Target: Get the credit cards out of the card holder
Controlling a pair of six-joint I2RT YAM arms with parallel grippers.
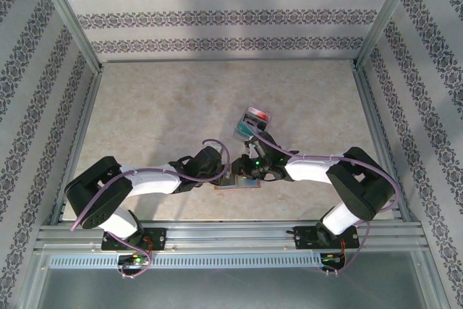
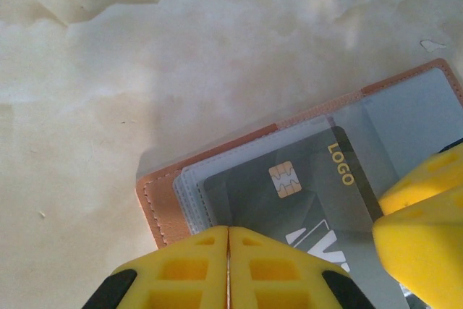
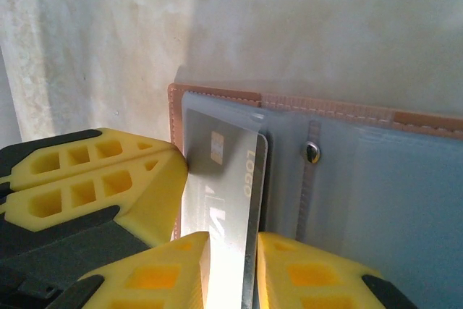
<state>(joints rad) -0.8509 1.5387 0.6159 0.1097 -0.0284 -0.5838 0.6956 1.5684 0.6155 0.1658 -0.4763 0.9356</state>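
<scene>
The card holder (image 1: 236,183) lies open on the table near the front edge, brown border (image 2: 163,204) around grey-blue panels (image 3: 391,200). A dark credit card (image 2: 289,200) with a gold chip and "LOGO" sits in a clear sleeve on its left half, its edge sticking out of the sleeve. My left gripper (image 2: 228,231) is shut, its tips pressing down on the sleeve's near edge. My right gripper (image 3: 233,240) is part open around the dark card (image 3: 231,171), one finger on either side of its raised edge. The left gripper's fingers (image 3: 108,179) show beside the card.
A small clear tray (image 1: 253,122) with a red and a teal card stands just beyond the right arm's wrist. Patterned walls and metal rails close in the table on three sides. Both arms meet over the wallet at the front middle.
</scene>
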